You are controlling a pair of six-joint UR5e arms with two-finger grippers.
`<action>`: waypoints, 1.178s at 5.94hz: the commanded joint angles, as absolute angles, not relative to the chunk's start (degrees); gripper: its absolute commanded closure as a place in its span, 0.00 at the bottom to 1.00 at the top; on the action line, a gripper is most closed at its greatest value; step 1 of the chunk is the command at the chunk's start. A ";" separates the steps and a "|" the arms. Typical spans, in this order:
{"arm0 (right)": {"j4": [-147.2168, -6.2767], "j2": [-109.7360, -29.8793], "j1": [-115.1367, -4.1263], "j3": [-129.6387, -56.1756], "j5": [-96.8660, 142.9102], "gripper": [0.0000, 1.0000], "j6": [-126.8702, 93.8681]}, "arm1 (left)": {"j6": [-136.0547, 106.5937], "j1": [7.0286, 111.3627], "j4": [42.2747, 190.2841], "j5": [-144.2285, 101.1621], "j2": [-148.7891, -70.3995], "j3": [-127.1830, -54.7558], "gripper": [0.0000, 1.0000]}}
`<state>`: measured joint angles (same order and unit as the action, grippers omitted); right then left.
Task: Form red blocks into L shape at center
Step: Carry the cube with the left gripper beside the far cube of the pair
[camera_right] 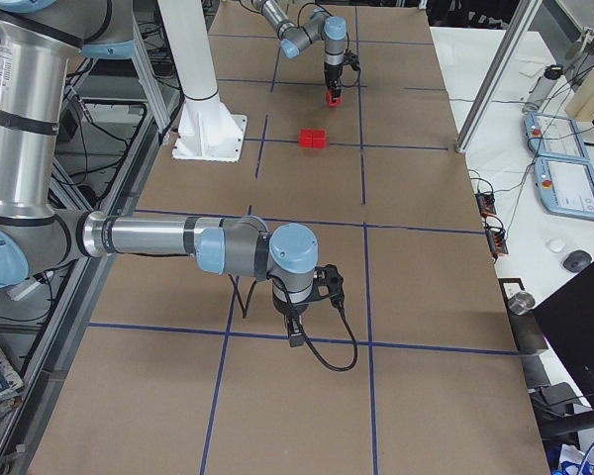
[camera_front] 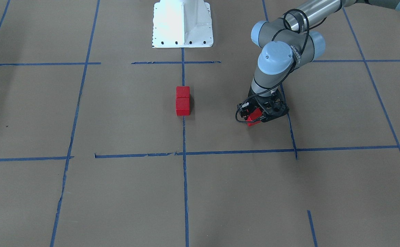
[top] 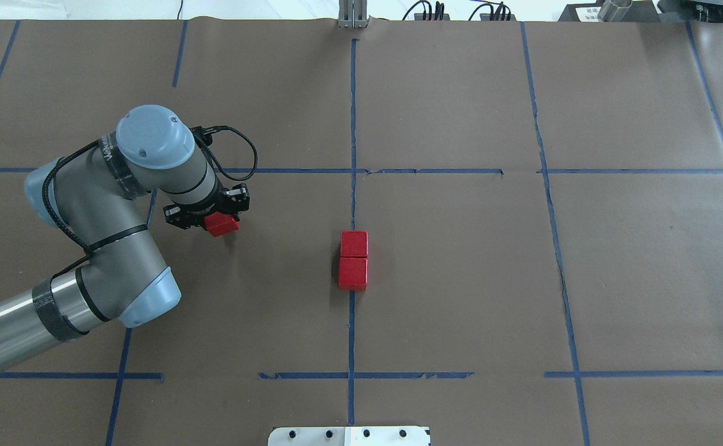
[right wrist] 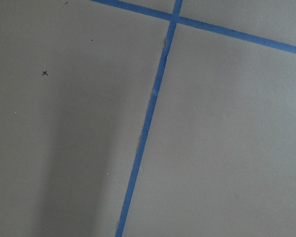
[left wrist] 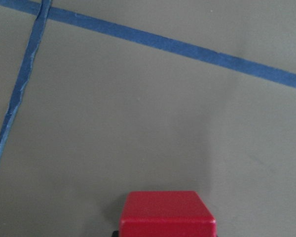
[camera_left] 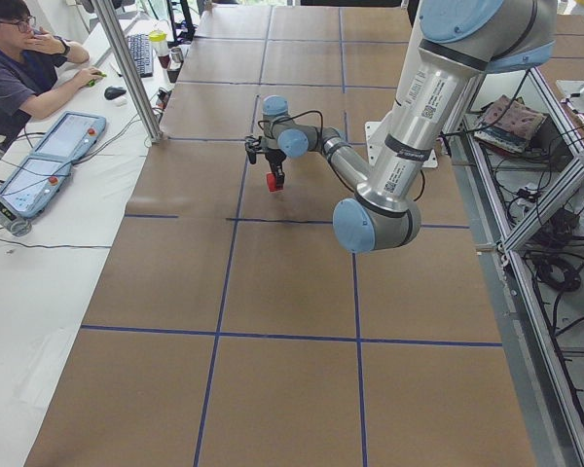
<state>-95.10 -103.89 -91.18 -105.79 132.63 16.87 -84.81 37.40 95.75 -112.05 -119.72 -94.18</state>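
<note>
Brown paper (top: pixel 460 297) gridded with blue tape covers the table. From the robot's right end, the right claw (camera_right: pixel 295 334) hangs nearest, and I cannot tell whether its fingers are apart. Beyond it, two blocks (top: pixel 353 260) sit touching in a row on the centre line (top: pixel 351 334) — the L's long leg, by my judgement. Farthest, the left claw (top: pixel 215 221) is clamped on the third block (left wrist: pixel 166 213), well apart from the pair, so the foot is not yet placed. All three are small, matte, bright red cubes.

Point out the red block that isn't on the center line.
The red block in the left claw; the other two blocks sit touching on the blue line.
</note>
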 commanded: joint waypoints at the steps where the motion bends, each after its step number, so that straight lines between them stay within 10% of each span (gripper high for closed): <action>1: -95.10 -103.89 -91.23 -105.82 132.63 0.00 16.87 | -104.55 37.27 95.28 -108.32 -123.90 -94.74 0.85; 7: -95.10 -103.89 -91.23 -105.82 132.63 0.00 16.87 | -139.83 32.09 89.39 -107.49 -136.21 -85.28 0.84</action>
